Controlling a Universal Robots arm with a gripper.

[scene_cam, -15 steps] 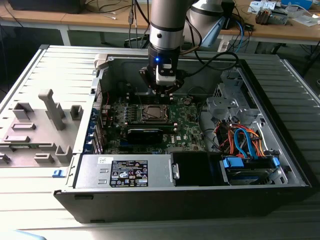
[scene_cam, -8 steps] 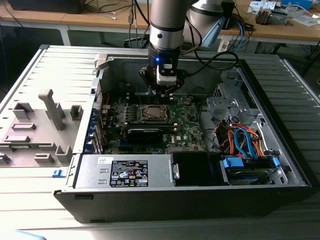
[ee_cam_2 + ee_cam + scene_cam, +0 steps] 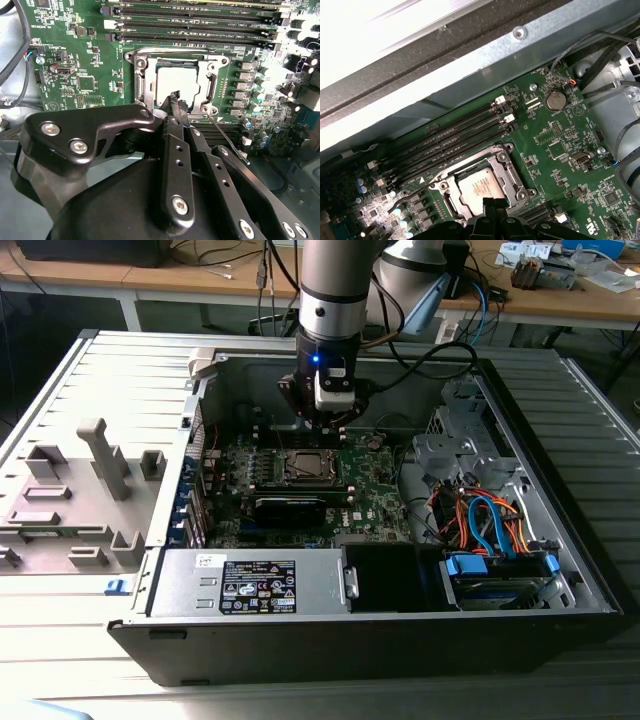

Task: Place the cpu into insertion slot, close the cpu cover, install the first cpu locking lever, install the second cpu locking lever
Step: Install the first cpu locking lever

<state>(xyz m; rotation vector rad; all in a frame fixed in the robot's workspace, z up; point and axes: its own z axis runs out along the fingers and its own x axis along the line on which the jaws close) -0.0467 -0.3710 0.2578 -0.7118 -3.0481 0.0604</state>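
The cpu (image 3: 176, 80) lies in the insertion slot (image 3: 303, 468), its silver-grey top showing through the window of the cpu cover (image 3: 142, 75). The cover lies flat on the socket in both wrist views. A thin wire locking lever (image 3: 227, 139) sticks out from one corner of the socket, and a curved lever end (image 3: 400, 202) shows at another side. My gripper (image 3: 175, 97) hangs just over the socket's edge with its black fingers together and nothing between them. In the first wrist view the fingertips (image 3: 490, 202) overlap the edge of the cpu (image 3: 479, 187).
Long memory slots (image 3: 200, 22) run beside the socket. A long black card (image 3: 290, 507) sits nearer the power supply (image 3: 250, 585). Coloured cables (image 3: 480, 520) and a drive bay (image 3: 500, 575) fill the exterior view's right. The case walls (image 3: 200, 390) ring the board.
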